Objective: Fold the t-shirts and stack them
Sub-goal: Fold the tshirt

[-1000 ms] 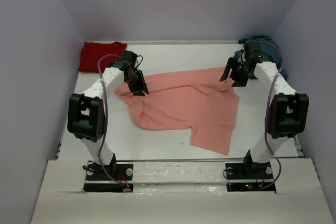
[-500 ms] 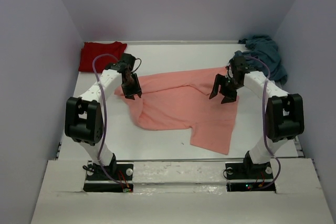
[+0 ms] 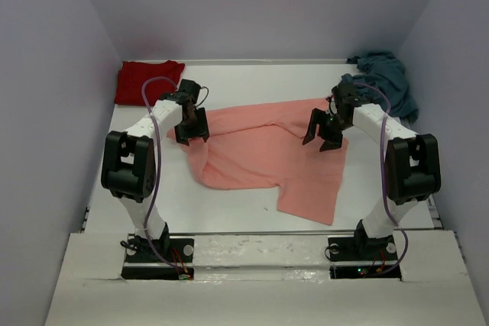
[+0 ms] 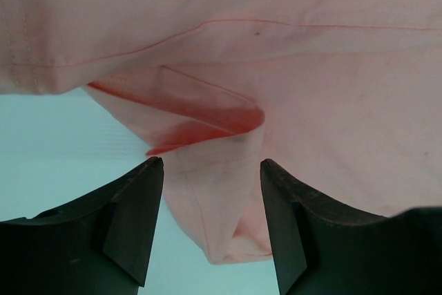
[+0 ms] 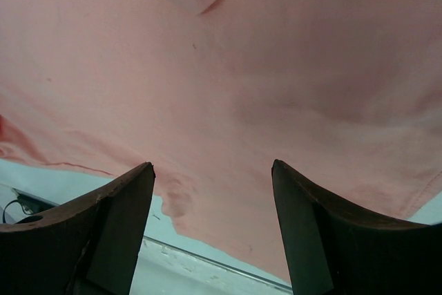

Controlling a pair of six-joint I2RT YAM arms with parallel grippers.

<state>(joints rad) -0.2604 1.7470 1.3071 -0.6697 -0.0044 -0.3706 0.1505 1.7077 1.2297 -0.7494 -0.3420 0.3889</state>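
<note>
Looking down from above, we see the salmon-pink shirt (image 3: 267, 158) lying rumpled and unfolded across the middle of the white table (image 3: 229, 211). One flap of it reaches toward the near edge on the right. The dark red shirt (image 3: 147, 82) lies as a flat bundle in the far left corner, well apart from the pink one. The teal shirt (image 3: 386, 82) sits in a loose heap in the far right corner, against the wall.

The left gripper (image 3: 191, 133) hangs over the left edge of the salmon-pink shirt. In its wrist view we find the two fingers standing apart, with a creased fold and a stitched hem of the shirt showing between them and bare table off to the left. Nothing is pinched.

The right gripper (image 3: 319, 139) is over the far right part of the same shirt. Its fingers are spread wide, pink cloth fills the view beyond them, and they hold nothing. Neither gripper's fingertips touch the cloth.
</note>
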